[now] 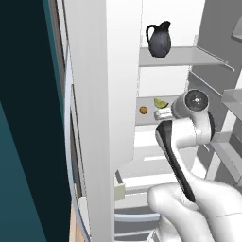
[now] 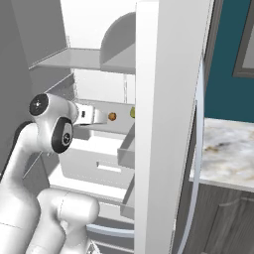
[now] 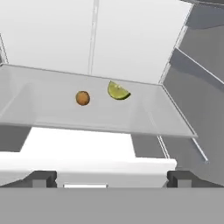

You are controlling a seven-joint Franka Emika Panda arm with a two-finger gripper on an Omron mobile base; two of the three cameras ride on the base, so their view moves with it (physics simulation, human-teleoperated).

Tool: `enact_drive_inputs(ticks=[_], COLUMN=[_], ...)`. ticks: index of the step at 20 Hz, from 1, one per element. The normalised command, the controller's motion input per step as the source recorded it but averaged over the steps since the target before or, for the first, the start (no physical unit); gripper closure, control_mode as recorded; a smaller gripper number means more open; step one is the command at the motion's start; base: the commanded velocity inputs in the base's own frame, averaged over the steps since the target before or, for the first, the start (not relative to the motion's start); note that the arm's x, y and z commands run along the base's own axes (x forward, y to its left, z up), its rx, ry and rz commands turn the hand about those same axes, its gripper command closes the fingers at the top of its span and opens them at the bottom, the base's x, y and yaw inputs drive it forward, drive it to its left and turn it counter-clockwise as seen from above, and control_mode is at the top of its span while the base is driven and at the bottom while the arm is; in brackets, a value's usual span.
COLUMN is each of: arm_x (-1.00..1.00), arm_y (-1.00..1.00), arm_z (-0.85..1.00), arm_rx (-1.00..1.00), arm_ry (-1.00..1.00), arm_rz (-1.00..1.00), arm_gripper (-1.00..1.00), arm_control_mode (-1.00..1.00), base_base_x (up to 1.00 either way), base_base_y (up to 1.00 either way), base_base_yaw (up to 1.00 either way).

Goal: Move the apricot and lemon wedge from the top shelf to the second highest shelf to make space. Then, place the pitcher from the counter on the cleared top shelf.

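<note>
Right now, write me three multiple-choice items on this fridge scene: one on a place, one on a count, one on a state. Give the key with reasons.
1. Where does the pitcher stand?
A. on the top shelf
B. on the counter
C. in the gripper

2. How many fruit pieces lie on the second shelf?
A. none
B. two
C. four

3. What state is the gripper in?
A. shut on the lemon wedge
B. shut on the pitcher
C. open

Key:
1 A, it stands upright on the top shelf.
2 B, the apricot and the lemon wedge lie there.
3 C, the fingertips stand wide apart with nothing between.
</note>
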Motion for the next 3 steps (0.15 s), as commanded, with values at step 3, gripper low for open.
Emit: enact_drive_inputs(ticks=[3], arm_x=[-0.47], arm_y=[0.22], arm_z=[-0.65], arm_rx=[0.01], arm_ry=[0.14], arm_rz=[0.15], arm_gripper=[-1.00], arm_control_mode=[-1.00], base_base_x=[0.00], base_base_y=[0.00], base_base_yaw=[0.00])
